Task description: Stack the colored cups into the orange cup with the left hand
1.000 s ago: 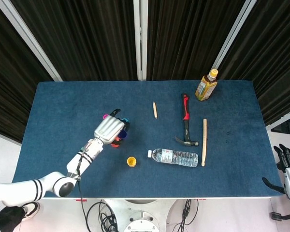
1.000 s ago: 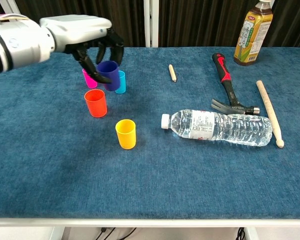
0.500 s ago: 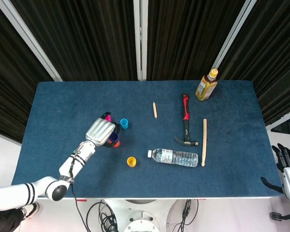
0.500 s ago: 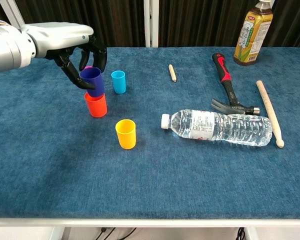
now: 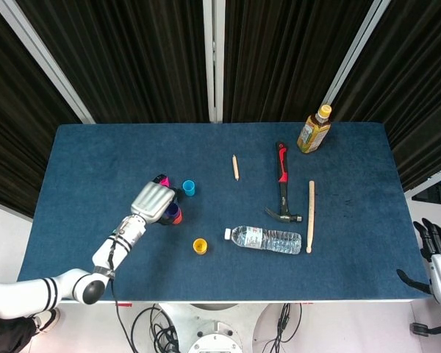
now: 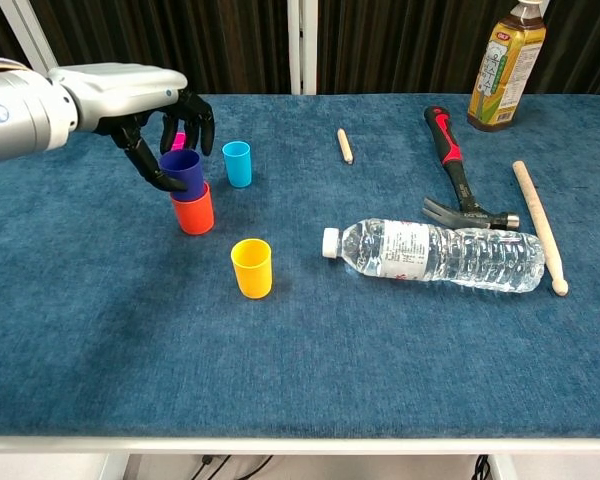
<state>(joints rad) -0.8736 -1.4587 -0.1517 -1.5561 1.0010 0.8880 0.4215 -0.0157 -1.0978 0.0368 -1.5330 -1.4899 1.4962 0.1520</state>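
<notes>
My left hand point(image 6: 155, 115) point(image 5: 152, 201) holds a purple cup point(image 6: 185, 170) whose lower part sits inside the orange cup point(image 6: 194, 212) on the blue table. The thumb lies on the cup's left side, the fingers arch over its far rim. In the head view the purple cup point(image 5: 173, 212) and a sliver of the orange cup point(image 5: 176, 220) show at the hand's right edge. A pink cup point(image 6: 178, 141) point(image 5: 162, 180) peeks out behind the hand. A light blue cup point(image 6: 237, 163) point(image 5: 188, 187) stands to the right, a yellow cup point(image 6: 251, 267) point(image 5: 199, 245) nearer the front. My right hand point(image 5: 439, 257) hangs off the table's right side, fingers apart, empty.
A water bottle point(image 6: 435, 255) lies on its side right of the yellow cup. A hammer point(image 6: 458, 175), a long wooden stick point(image 6: 538, 223), a short stick point(image 6: 345, 145) and an upright tea bottle point(image 6: 500, 66) occupy the right half of the table point(image 6: 100, 330).
My left hand carried the purple cup from beside the pink and blue cups toward me and lowered it into the orange cup.
</notes>
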